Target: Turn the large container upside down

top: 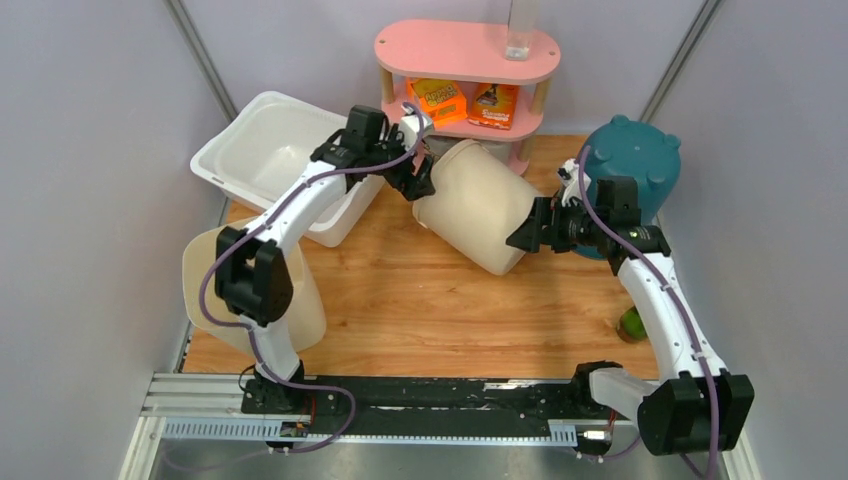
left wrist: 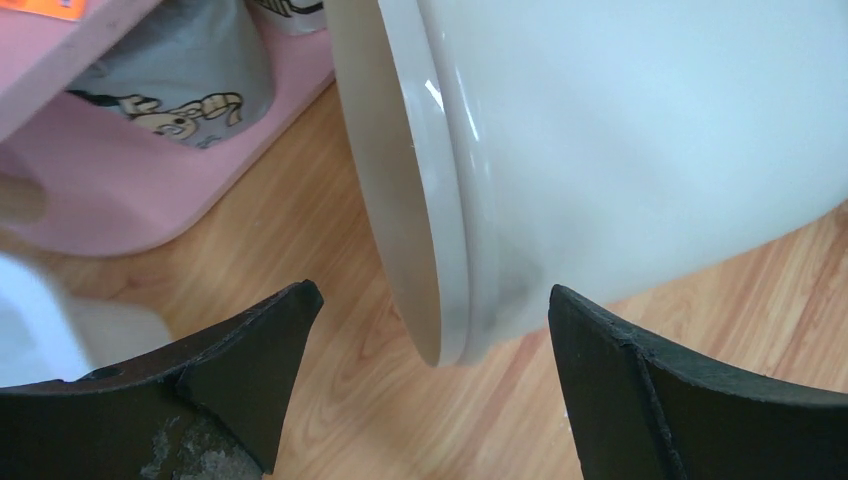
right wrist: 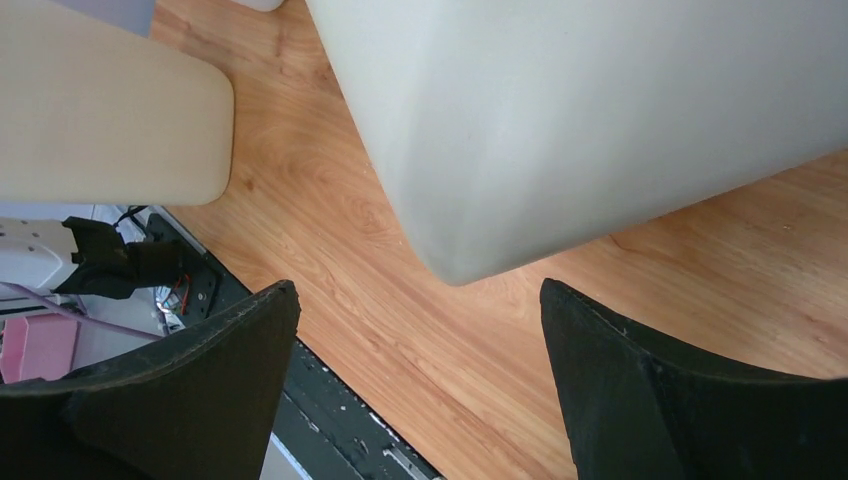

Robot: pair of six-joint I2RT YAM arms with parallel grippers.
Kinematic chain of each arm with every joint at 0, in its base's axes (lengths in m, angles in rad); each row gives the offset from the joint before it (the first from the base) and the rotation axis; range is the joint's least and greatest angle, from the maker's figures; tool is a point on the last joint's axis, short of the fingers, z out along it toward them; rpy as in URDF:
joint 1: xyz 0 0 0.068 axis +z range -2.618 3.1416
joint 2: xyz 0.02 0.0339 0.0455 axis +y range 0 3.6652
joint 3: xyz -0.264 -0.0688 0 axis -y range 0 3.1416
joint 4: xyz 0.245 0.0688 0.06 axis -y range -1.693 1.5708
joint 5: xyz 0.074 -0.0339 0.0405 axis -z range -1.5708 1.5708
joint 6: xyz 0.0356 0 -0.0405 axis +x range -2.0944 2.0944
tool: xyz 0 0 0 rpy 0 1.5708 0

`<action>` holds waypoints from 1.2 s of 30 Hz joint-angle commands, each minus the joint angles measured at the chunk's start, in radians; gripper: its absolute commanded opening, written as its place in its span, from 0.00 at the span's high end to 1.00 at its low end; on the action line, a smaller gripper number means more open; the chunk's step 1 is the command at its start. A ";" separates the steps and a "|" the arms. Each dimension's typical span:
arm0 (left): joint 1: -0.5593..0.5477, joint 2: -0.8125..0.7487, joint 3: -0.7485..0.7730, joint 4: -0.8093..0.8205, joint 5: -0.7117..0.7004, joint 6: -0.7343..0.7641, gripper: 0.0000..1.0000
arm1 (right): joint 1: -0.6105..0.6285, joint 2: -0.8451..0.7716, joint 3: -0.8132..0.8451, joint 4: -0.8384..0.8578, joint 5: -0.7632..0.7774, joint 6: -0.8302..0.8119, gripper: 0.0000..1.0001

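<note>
The large cream container (top: 478, 205) lies on its side in the middle of the wooden table, its open rim toward the back left and its base toward the right. My left gripper (top: 420, 180) is open at the rim. In the left wrist view the rim (left wrist: 410, 200) sits between my spread fingers (left wrist: 250, 360), not gripped. My right gripper (top: 522, 235) is open just off the base corner. In the right wrist view the container's base (right wrist: 600, 120) hangs above the gap between the fingers (right wrist: 620, 360), apart from them.
A white tub (top: 265, 150) stands at the back left. A cream bin (top: 300, 300) sits by the left arm. A teal bin (top: 640, 155) stands upside down at the right. A pink shelf (top: 465, 50) with orange boxes is behind. A green object (top: 631, 323) lies near the right edge.
</note>
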 commanded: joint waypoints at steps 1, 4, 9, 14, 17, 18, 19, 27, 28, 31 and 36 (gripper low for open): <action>-0.018 0.123 0.097 0.079 0.156 -0.026 0.07 | 0.001 0.030 0.006 0.097 -0.060 0.023 0.07; -0.047 0.185 0.118 0.078 0.203 -0.028 0.14 | 0.002 0.046 -0.007 0.161 -0.083 0.037 0.07; -0.059 0.207 0.073 0.109 0.260 -0.098 0.51 | 0.007 0.052 -0.014 0.306 -0.173 0.121 0.09; -0.058 0.179 -0.063 0.223 0.351 -0.289 0.81 | 0.008 0.050 0.008 0.369 -0.199 0.156 0.10; -0.060 0.137 -0.163 0.392 0.466 -0.573 0.82 | 0.015 0.057 0.056 0.371 -0.220 0.189 0.10; -0.062 0.129 -0.218 0.511 0.508 -0.637 0.83 | 0.019 0.060 0.074 0.369 -0.225 0.193 0.10; -0.069 0.116 -0.240 0.561 0.525 -0.737 0.84 | 0.025 0.065 0.094 0.365 -0.228 0.192 0.10; -0.107 0.034 -0.456 0.816 0.570 -0.963 0.99 | 0.059 0.110 0.237 0.310 -0.204 0.127 0.11; -0.098 0.024 -0.487 0.822 0.566 -0.974 0.99 | 0.059 0.108 0.238 0.295 -0.187 0.105 0.11; -0.076 -0.022 -0.573 0.888 0.540 -1.072 1.00 | 0.056 0.096 0.211 0.270 -0.147 0.067 0.11; -0.062 -0.020 -0.766 1.054 0.508 -1.188 0.99 | 0.059 0.093 0.165 0.271 -0.138 0.076 0.12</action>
